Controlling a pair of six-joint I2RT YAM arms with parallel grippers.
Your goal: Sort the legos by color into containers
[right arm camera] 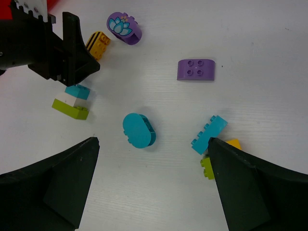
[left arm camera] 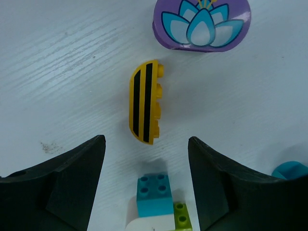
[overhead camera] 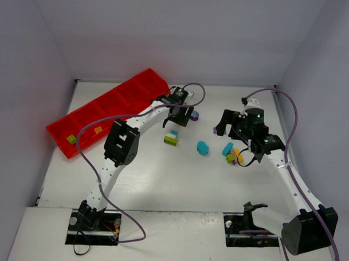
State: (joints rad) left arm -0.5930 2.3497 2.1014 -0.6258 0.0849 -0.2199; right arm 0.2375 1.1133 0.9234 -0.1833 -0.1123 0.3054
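The left gripper (left arm camera: 146, 142) is open and empty around a striped yellow brick (left arm camera: 143, 101); both wrist cameras show the stripes. The right gripper (right arm camera: 154, 144) gapes wide above a teal oval brick (right arm camera: 138, 130). The overhead view shows the red tray (overhead camera: 115, 100), apparently holding a green brick (overhead camera: 71, 139) and an orange brick (overhead camera: 97, 129).

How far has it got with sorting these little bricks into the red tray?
Barely begun. Done: a lime brick and an orange brick sit in separate compartments of the red tray. In hand: nothing; the left hand hangs open over a yellow striped brick, the right hand is open too. Left: that brick, a purple flower piece, a teal oval, a purple brick and a teal-white-lime stack, among others.
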